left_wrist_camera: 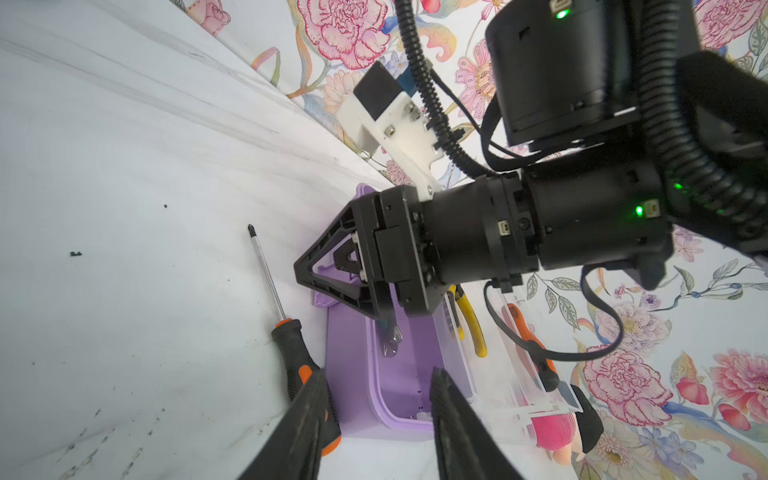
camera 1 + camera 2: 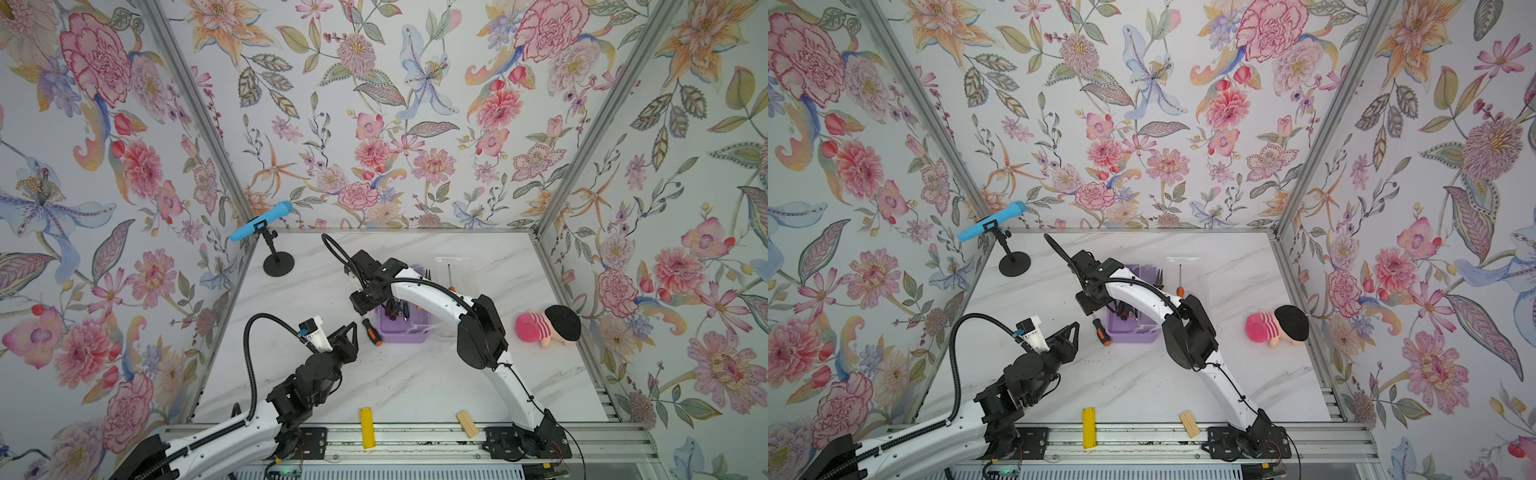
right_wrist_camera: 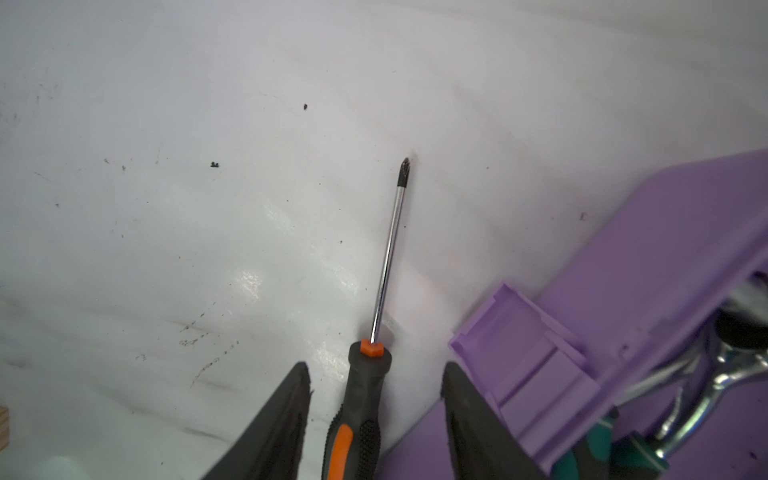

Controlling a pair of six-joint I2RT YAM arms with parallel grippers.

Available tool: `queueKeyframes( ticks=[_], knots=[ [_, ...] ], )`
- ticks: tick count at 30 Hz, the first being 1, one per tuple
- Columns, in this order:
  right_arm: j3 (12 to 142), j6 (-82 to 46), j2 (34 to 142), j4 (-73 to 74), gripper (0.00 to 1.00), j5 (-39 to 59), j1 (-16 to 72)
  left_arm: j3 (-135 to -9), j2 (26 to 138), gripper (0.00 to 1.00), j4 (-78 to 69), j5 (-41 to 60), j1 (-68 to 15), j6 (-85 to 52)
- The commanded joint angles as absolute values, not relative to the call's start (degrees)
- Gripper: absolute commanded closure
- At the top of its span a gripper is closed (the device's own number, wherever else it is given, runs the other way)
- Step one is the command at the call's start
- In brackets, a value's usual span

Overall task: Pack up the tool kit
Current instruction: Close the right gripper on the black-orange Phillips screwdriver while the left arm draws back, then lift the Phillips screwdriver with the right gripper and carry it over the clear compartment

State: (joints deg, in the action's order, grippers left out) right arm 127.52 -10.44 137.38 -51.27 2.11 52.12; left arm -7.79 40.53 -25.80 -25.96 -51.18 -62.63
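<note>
The tool kit's lilac case [image 2: 405, 332] [image 2: 1133, 334] lies open mid-table, its clear lid [image 2: 444, 299] flat on the right side. A ratchet [image 3: 723, 365] and other tools lie inside. An orange-black screwdriver [image 2: 371, 331] [image 1: 297, 357] rests on the table against the case's left wall. My right gripper [image 2: 360, 309] [image 3: 376, 368] is open and straddles that screwdriver's handle [image 3: 365, 395] with gaps on both sides. My left gripper [image 2: 352, 332] [image 1: 378, 374] is open just left of the case and holds nothing. Yellow-handled pliers [image 1: 471, 324] and a second screwdriver [image 2: 449, 278] lie on the lid.
A blue microphone [image 2: 262, 222] on a black stand occupies the back left corner. A pink plush toy [image 2: 544, 326] lies at the right wall. A flat yellow bar [image 2: 366, 428] and a small wooden block [image 2: 467, 424] sit at the front edge.
</note>
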Motion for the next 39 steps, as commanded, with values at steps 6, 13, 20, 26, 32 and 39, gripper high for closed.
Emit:
queueKeyframes(
  ticks=[6,13,20,26,32,39],
  knots=[
    [131.82,-9.32,143.11,-53.85,0.60,1.96,53.07,-6.95,41.57,0.56,-26.50,-26.01,-49.25,-63.09],
    [133.90,-9.45,145.88,-55.41,0.60,0.49,53.22,-5.94,41.57,0.56,-26.26,-25.92,-48.52,-64.07],
    [138.88,-9.32,149.85,-60.25,0.64,-4.63,54.35,-6.00,39.99,0.56,-24.24,-26.87,-48.07,-63.54],
    [141.50,-9.75,151.71,-62.31,0.73,-6.06,54.94,-5.34,38.25,0.56,-23.38,-25.96,-46.70,-63.28],
    [141.57,-10.79,151.96,-62.51,0.86,-4.69,54.84,-4.53,37.05,0.56,-23.12,-24.11,-44.85,-63.37],
    [141.50,-11.07,152.22,-62.54,0.95,-3.52,54.50,-4.30,37.91,0.56,-24.49,-22.18,-43.42,-62.72]
  ],
)
